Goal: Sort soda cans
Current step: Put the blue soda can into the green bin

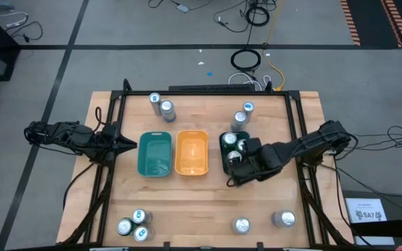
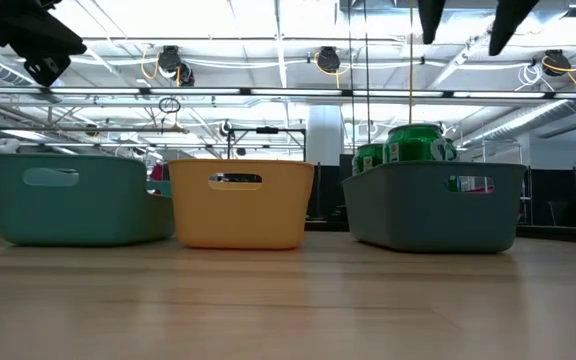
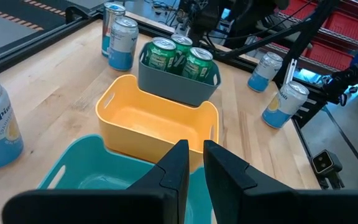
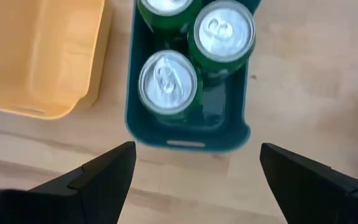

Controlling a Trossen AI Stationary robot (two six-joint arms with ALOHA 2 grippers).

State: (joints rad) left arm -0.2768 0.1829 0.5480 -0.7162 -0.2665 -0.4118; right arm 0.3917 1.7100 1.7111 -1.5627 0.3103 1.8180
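Three green soda cans (image 4: pixel 166 81) stand upright in the dark-green tray (image 1: pixel 226 162), the rightmost of three trays. My right gripper (image 4: pixel 196 177) hovers open above that tray's near end, holding nothing; its two fingers show at the top of the low view (image 2: pixel 471 20). My left gripper (image 1: pixel 130 144) waits shut at the left end of the teal tray (image 1: pixel 154 154), pointing across it at the yellow tray (image 3: pixel 157 121). Blue and silver cans stand on the table: two far left (image 1: pixel 160 104), two far right (image 1: pixel 243 113), three near left (image 1: pixel 134 226) (one of them green), two near right (image 1: pixel 262 222).
The teal and yellow trays hold no cans. The three trays sit side by side mid-table. A black frame rail (image 1: pixel 208 90) runs along the far edge and the sides. Bare wood lies between the trays and the near cans.
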